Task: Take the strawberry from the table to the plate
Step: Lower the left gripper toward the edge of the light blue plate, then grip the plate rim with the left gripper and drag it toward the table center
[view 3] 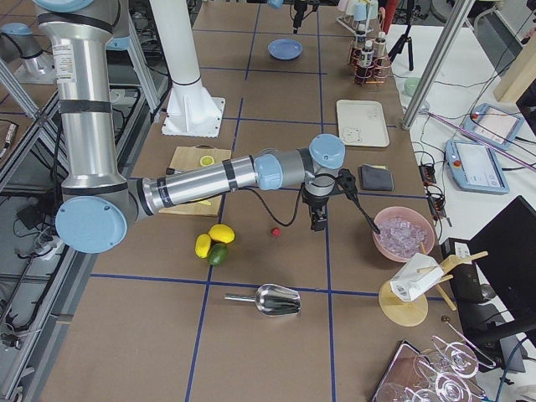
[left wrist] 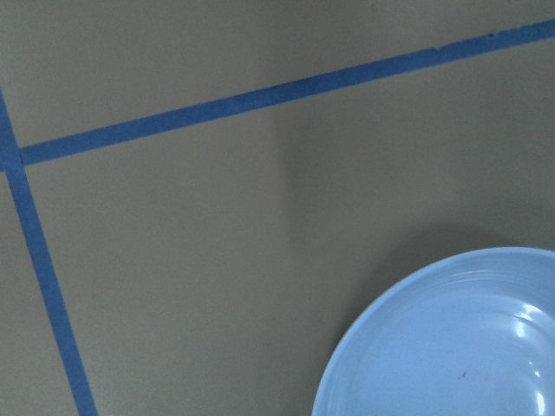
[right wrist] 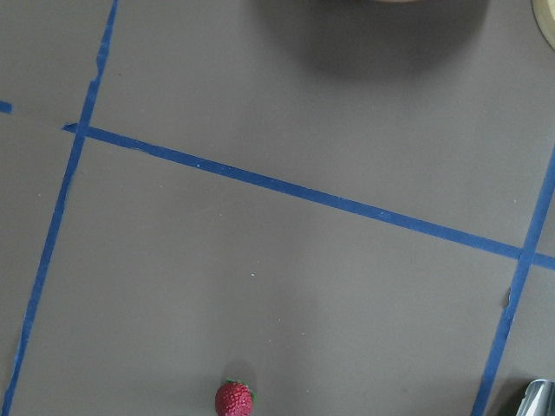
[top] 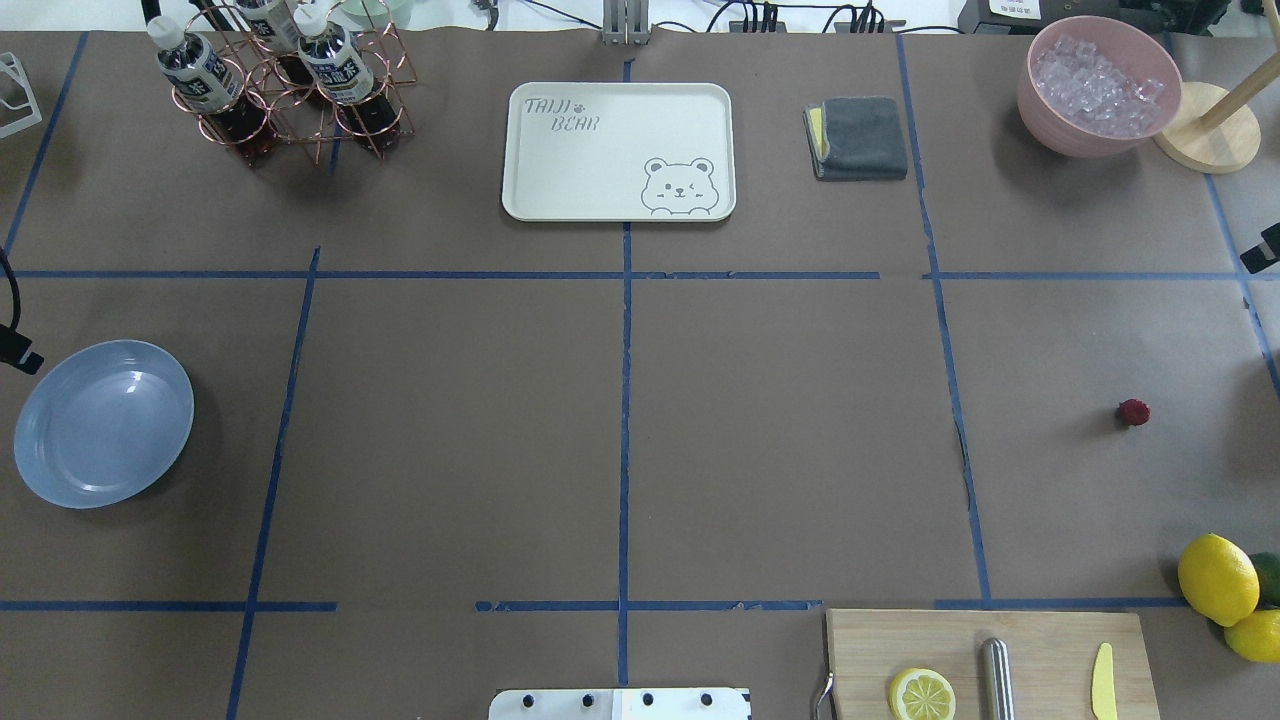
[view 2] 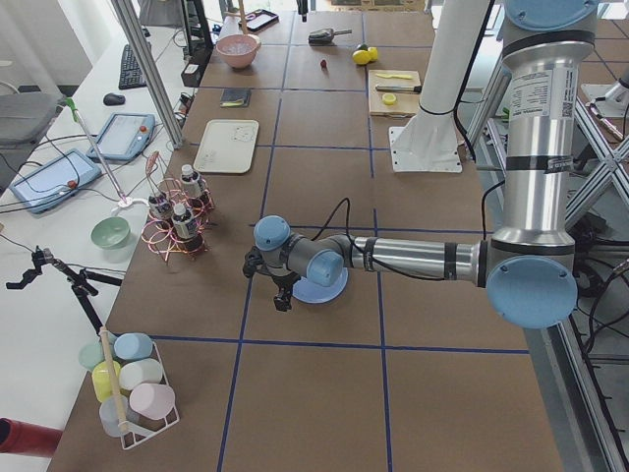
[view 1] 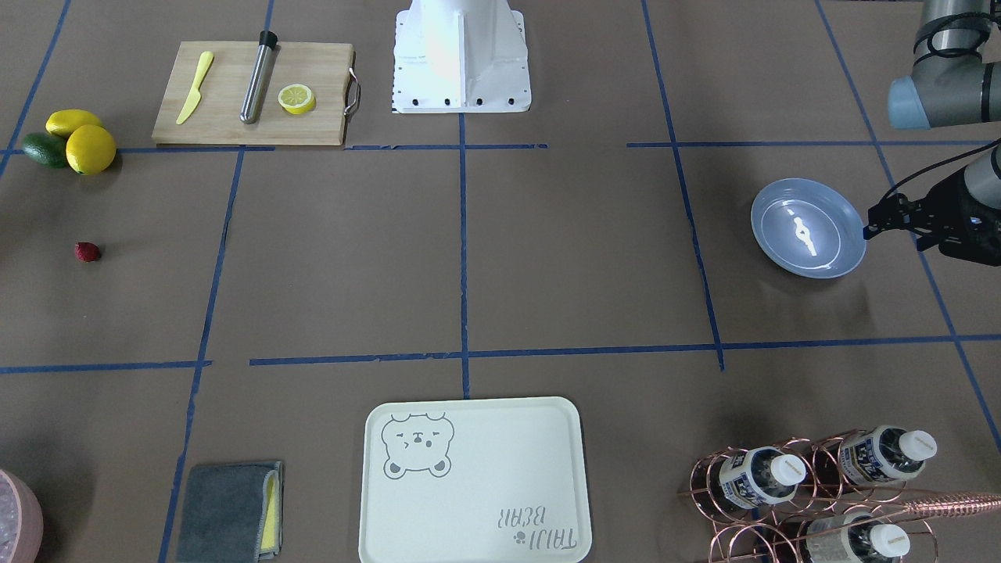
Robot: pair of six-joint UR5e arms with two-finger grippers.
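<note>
The strawberry (top: 1133,412) lies alone on the brown table (top: 620,430), on the robot's right side, and shows small and dark red (view 1: 87,251). It sits at the bottom edge of the right wrist view (right wrist: 234,399). My right gripper (view 3: 316,224) hovers just beyond the strawberry (view 3: 274,232), and I cannot tell whether it is open or shut. The light-blue plate (top: 103,422) sits empty at the far left. My left gripper (view 1: 870,228) hangs low beside the plate's rim (view 1: 809,227); its jaws are not clear. The left wrist view catches part of the plate (left wrist: 451,347).
Near the robot's right stands a wooden cutting board (top: 990,640) with a lemon half, a metal rod and a yellow knife. Lemons (top: 1217,578) lie beside it. At the far edge are a bear tray (top: 618,150), grey cloth (top: 860,137), pink ice bowl (top: 1095,85) and bottle rack (top: 280,80).
</note>
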